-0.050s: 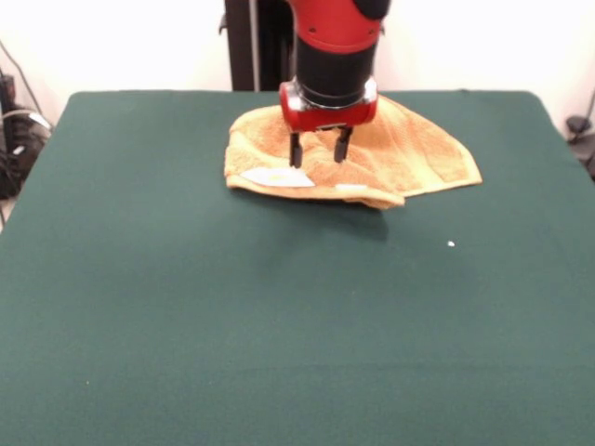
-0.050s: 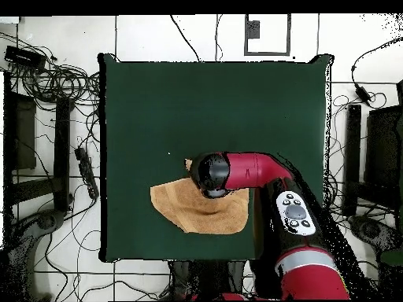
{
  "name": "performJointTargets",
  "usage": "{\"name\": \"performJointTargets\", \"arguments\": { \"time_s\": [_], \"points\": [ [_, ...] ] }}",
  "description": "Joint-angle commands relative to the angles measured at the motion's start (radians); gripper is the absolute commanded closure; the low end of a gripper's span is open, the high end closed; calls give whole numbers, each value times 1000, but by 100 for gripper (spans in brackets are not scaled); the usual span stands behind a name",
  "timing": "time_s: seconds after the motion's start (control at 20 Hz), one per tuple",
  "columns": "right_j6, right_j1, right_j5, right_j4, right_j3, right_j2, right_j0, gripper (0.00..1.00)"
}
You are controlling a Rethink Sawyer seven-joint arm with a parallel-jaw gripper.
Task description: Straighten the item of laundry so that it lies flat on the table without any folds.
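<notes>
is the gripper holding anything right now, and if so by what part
Nothing is held. The gripper stands open, its two fingers apart, over the folded towel near the hem with the white labels. No cloth is pinched between them.

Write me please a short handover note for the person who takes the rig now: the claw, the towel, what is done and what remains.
Claw: open, pointing down, its two fingers over the towel's middle-front area; whether the tips touch the cloth cannot be told.
Towel: on the table, in the far part in the front view, close to the robot's side. It is still folded, with layers showing at the front edge and a white label on top.
Done: nothing visible yet; the towel is not flat.
Left: grasp an edge or corner, open the fold, and spread it flat on the table.
</notes>
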Motion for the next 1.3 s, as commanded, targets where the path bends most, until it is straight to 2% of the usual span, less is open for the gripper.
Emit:
{"name": "performJointTargets", "arguments": {
  "time_s": [0.05, 0.85, 1.3],
  "points": [
    [130, 47, -40, 70, 73, 115, 53, 0],
    [189, 39, -99, 141, 126, 94, 86, 0],
    [181, 39, -100, 191, 157, 92, 96, 0]
  ]
}}
